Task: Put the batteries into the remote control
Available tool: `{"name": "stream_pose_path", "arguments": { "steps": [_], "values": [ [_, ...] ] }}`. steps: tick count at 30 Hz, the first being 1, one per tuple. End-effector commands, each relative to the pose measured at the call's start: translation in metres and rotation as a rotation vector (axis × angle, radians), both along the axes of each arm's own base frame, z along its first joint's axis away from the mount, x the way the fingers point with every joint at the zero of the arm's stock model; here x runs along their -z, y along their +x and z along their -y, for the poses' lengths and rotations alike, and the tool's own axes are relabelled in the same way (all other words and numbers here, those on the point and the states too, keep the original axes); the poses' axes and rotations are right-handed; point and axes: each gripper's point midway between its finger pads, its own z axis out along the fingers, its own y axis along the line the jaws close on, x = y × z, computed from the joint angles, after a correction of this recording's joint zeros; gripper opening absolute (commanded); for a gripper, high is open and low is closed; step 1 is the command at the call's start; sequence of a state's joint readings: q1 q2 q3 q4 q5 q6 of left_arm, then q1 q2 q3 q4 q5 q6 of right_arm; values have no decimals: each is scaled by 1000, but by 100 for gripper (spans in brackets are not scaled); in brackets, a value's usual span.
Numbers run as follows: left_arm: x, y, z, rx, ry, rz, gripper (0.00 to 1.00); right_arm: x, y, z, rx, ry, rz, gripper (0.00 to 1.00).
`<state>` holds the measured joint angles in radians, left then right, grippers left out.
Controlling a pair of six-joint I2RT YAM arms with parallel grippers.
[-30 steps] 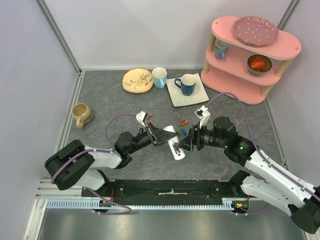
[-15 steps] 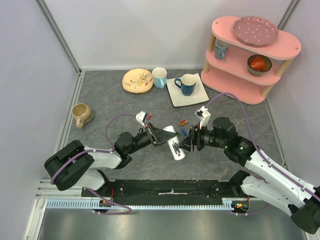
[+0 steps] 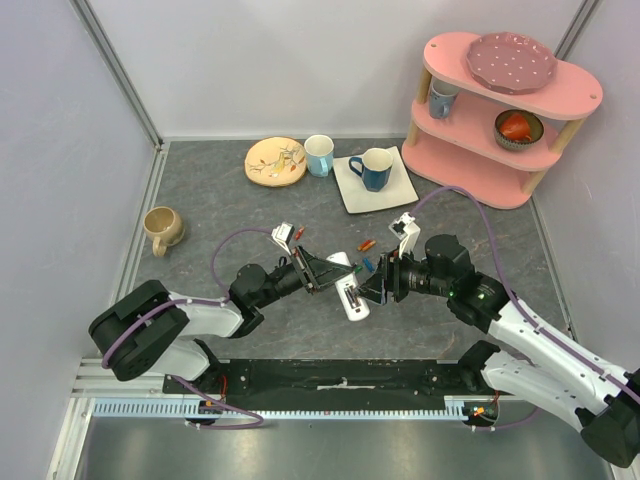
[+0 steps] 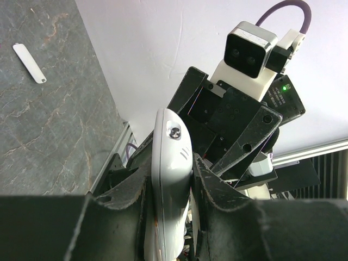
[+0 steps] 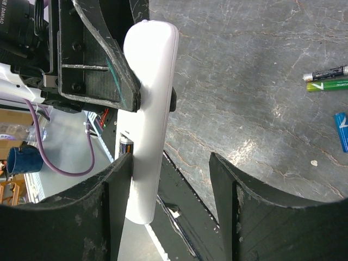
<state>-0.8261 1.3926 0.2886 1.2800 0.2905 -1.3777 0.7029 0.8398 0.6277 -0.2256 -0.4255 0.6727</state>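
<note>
My left gripper [image 4: 171,182] is shut on the remote control [image 4: 169,157], a slim white bar held up off the table between the two arms [image 3: 350,292]. My right gripper [image 5: 169,163] is open around the remote's free end [image 5: 149,103]. Its left finger [image 5: 111,190] rests against the side with the recess, where a dark battery [image 5: 126,145] sits. Its right finger stands well apart from the remote. Loose batteries lie on the table: a dark one [image 5: 325,73], a green one [image 5: 327,85] and a blue one [image 5: 341,130]. A red-orange battery [image 3: 367,244] lies beyond the grippers.
A small white cover piece [image 4: 30,62] lies flat on the grey table. At the back stand a patterned plate [image 3: 275,161], a pale blue cup [image 3: 319,155], a white tray [image 3: 395,190] with a dark blue mug [image 3: 374,168], and a pink shelf [image 3: 500,105]. A beige mug [image 3: 163,229] stands at left.
</note>
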Motion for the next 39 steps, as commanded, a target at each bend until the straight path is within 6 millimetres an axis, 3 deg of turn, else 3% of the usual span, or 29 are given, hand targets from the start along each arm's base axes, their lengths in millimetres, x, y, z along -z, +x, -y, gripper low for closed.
{"name": "stream_pose_path", "arguments": {
  "steps": [1,17,24,25,27,28,30,34,39],
  "values": [
    [-92,-10,-16,-24,-280,275,2,4,-4,-4,-29,10,-11,66],
    [-76,-9,-21,-61,-222,271,2,-13,17,15,89,-87,74,72],
    [-55,4,-17,-109,-79,224,2,-36,33,36,142,-234,180,71],
    [-41,9,-12,-110,-14,175,2,-40,34,39,134,-256,193,70],
    [-44,15,-12,-132,19,174,2,-42,37,38,124,-277,196,69],
    [-30,18,-10,-138,76,133,2,-41,37,39,120,-291,196,68],
    [-32,24,-10,-159,106,124,2,-47,39,38,118,-295,218,67],
    [-13,32,-11,-191,202,67,2,-59,40,34,109,-297,262,67],
    [-7,40,-8,-206,248,30,2,-70,30,19,66,-300,307,67]
  ]
}}
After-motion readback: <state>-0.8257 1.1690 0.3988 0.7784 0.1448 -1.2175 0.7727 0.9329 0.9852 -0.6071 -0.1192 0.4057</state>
